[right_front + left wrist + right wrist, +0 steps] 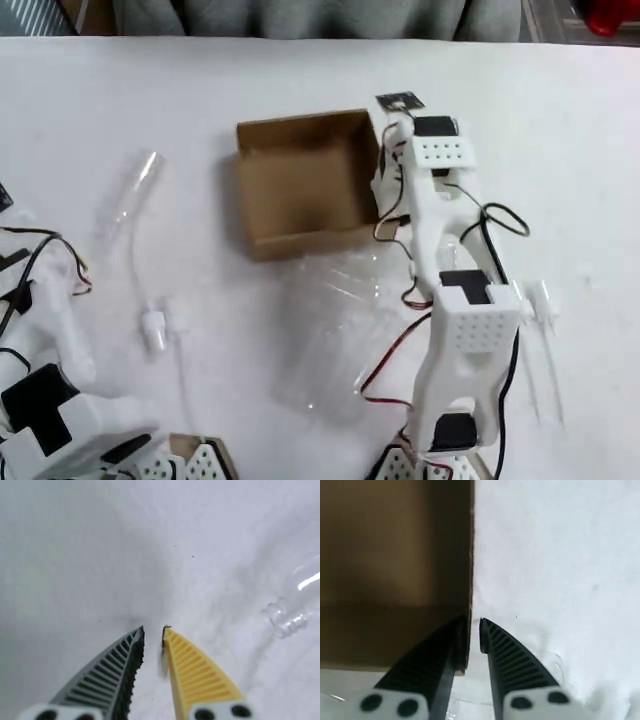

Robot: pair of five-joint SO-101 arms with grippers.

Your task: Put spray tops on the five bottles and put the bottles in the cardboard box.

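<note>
Straddling the cardboard box's wall on its own arm's side, the right gripper [472, 622] stands nearly closed, one finger inside the box and one outside, with the wall edge between them. No bottle is in the box yet. Just in front of it on the table [560, 120] lies a cluster of clear bottles [330, 300], their outlines hard to separate. Loose sprayers [545, 310] lie beside the right arm. Left gripper [152, 630] hangs low over the bare table with a narrow gap between its fingers and nothing in it. An open bottle neck [287, 617] lies near it. Farther out, a lone bottle [135, 185] lies on its side, well apart from the box, with a spray top [155, 328] and its thin dip tube nearby. Judgement: the bottles look empty, so they should be light, thin-walled, slick and prone to roll or buckle under a squeeze. Best taken at the stiffer neck or shoulder. Spray tops are best gripped at the rigid head, never by the floppy tube. The cardboard is light and will slide if tugged.
</note>
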